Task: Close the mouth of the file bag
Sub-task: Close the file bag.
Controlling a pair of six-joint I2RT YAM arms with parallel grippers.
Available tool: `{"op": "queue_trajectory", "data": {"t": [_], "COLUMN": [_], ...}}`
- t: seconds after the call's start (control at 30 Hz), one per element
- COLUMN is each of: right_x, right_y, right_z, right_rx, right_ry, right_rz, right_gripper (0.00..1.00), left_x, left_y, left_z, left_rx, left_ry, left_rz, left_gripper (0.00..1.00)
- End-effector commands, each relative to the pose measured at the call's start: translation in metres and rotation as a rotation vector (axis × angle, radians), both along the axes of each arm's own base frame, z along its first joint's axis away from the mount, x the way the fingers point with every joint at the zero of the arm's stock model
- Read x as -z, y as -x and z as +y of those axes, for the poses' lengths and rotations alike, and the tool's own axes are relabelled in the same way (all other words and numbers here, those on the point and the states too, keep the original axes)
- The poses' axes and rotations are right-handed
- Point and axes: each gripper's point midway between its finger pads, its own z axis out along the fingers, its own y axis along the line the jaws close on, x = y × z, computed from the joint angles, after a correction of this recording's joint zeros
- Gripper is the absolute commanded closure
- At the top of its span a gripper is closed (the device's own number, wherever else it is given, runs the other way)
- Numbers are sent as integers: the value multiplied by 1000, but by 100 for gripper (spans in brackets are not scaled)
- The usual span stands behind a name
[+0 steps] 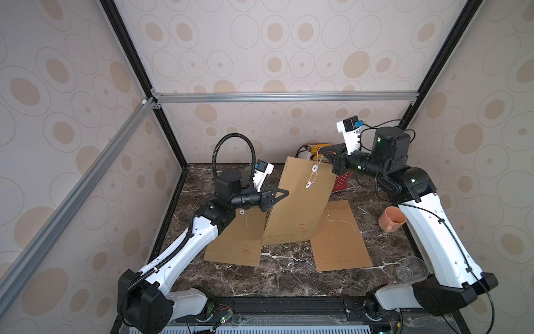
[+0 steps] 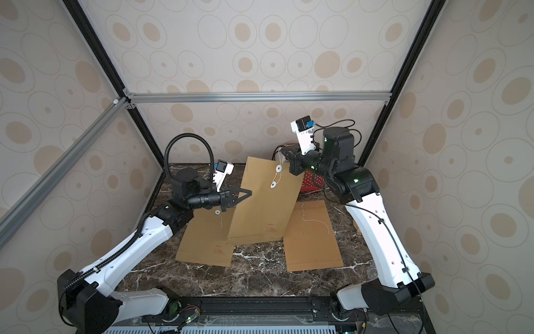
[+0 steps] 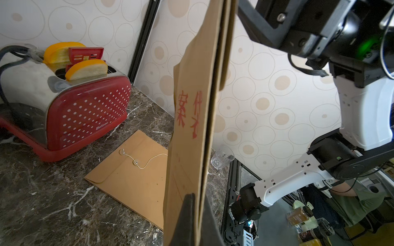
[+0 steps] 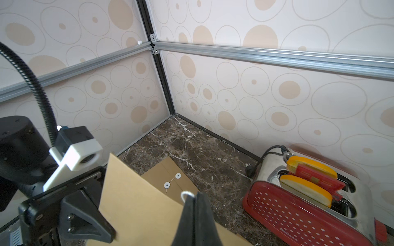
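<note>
A brown file bag [image 1: 300, 202] [image 2: 265, 202] is held up in the air over the middle of the table, tilted a little. My left gripper [image 1: 286, 192] [image 3: 199, 202] is shut on its left edge, with the paper pinched between the fingers [image 3: 187, 213]. Two white discs [image 1: 315, 167] sit near the bag's top, and a white string [image 1: 318, 159] runs between them and up to the right. My right gripper [image 1: 322, 150] [image 4: 195, 194] is shut on that string, above the bag's top right corner. A small loop of string [image 4: 185, 193] shows beside its fingertips.
Two more file bags lie flat, one at the left [image 1: 237, 243] and one at the right [image 1: 338, 237]. A red toaster [image 4: 298, 208] with yellow slices stands at the back right. An orange mug [image 1: 391, 221] and a clear glass [image 1: 410, 270] sit by the right arm.
</note>
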Motion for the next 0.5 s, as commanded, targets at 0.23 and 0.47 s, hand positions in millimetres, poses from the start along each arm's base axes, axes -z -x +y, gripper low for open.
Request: {"op": "queue_trajectory", "data": {"t": [0.23,0.47], "right_x": [-19,-20], "right_y": [14,22], "right_z": [22,29], "right_rx": [-47,-69], "right_ry": [-13,-19], "right_rz": [-59,-74], "right_gripper": [100,100], "left_x": [-25,-23], "left_y": [5,4], "left_z": [-5,-7], "left_rx": [30,39], "left_ry": [28,21], "left_rz": [-76,-63], "left_gripper": [100,100]}}
